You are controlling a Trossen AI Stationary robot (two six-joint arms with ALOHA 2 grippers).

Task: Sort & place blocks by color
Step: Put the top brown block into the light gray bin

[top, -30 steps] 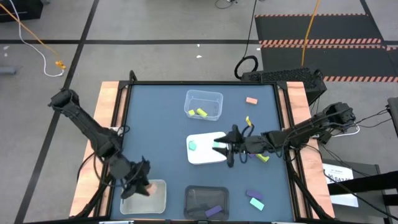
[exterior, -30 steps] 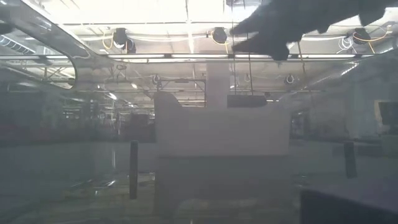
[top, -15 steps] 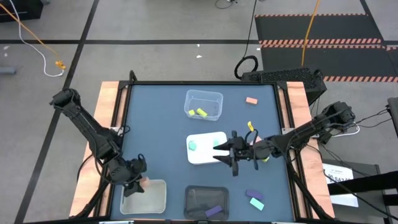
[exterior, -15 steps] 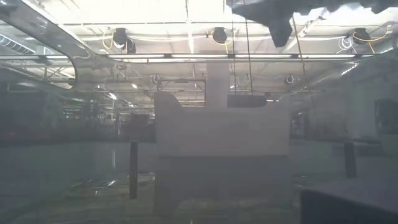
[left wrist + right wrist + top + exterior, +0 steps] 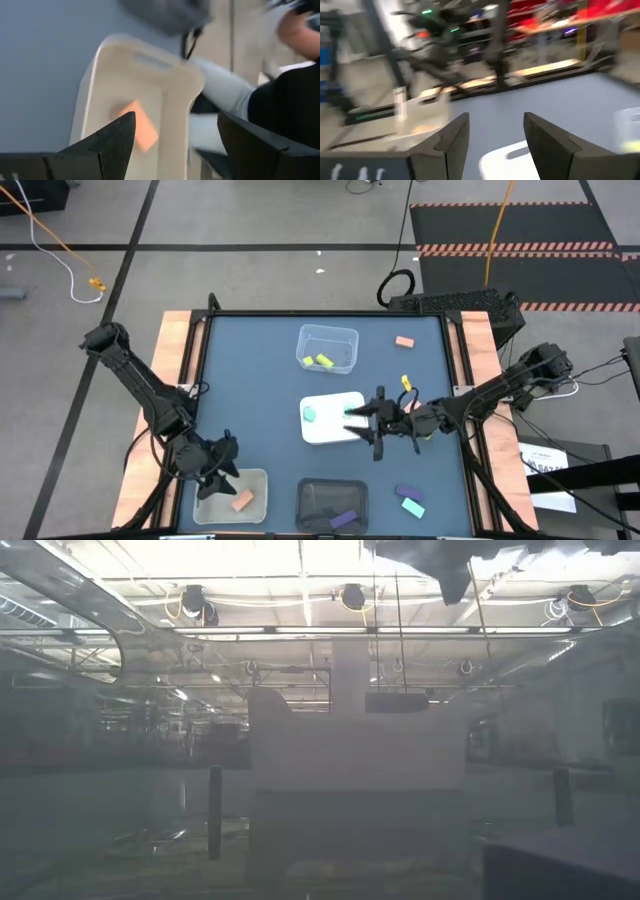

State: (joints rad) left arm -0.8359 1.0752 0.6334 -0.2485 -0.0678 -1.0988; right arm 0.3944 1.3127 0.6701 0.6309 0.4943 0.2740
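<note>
Now your left pincer, spread and empty, hovers at the clear tray's ten o'clock; its salmon-orange block lies inside. Next, fetch the salmon block at the bench's one o'clock.

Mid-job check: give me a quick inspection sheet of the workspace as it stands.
Surface: dark blue table.
Job's things: salmon block in near-left clear tray; two yellow-green blocks in far clear tray; teal block on white tray; purple bar in black tray.
Still to sort: loose salmon block.
Grippers: left gripper open; right gripper open, empty.
Cables: orange cord on floor.
Surroundings: striped mats.
</note>
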